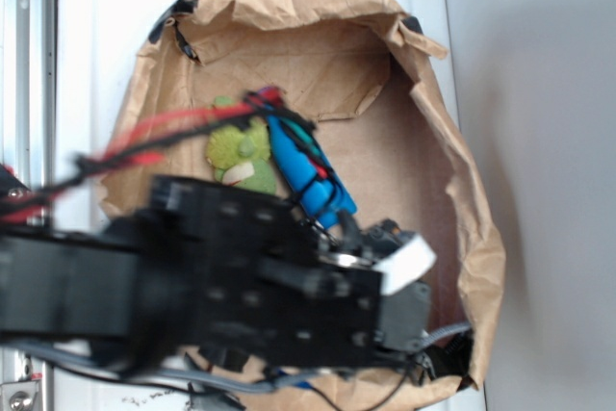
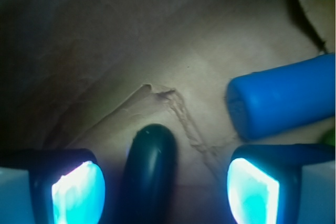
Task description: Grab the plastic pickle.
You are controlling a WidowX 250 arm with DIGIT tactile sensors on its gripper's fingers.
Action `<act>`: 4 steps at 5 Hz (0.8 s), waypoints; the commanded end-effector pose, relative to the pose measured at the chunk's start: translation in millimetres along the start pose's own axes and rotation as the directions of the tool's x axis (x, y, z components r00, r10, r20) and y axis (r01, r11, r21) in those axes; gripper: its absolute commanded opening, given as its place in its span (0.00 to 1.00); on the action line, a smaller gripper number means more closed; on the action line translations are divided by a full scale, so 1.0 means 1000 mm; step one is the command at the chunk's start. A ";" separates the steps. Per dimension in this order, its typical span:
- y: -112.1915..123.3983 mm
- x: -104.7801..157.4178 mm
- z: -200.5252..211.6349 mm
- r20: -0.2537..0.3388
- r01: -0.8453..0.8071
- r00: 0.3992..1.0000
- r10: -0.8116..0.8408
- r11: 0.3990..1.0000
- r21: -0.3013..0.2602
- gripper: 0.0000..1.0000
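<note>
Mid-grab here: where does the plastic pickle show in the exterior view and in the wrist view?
Exterior: not visible; the arm covers that part of the paper bag.
Wrist: plastic pickle at bottom centre, between the open gripper fingers, nearer the left one.
Shared landmark: the blue bottle.
</note>
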State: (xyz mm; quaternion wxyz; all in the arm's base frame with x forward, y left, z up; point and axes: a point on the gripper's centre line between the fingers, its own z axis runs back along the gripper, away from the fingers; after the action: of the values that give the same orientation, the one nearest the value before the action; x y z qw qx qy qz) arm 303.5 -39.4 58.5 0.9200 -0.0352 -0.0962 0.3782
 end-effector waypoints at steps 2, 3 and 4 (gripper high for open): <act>0.010 0.011 -0.007 -0.006 0.012 1.000 -0.012 0.999 -0.036 0.00; 0.017 0.019 0.042 -0.020 -0.020 1.000 0.018 0.994 -0.106 0.00; 0.029 0.032 0.093 0.005 -0.052 0.999 0.053 0.993 -0.104 0.00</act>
State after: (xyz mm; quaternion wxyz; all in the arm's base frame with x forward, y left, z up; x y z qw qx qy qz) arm 281.2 -13.9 127.2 0.9150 -0.0697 -0.0826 0.3887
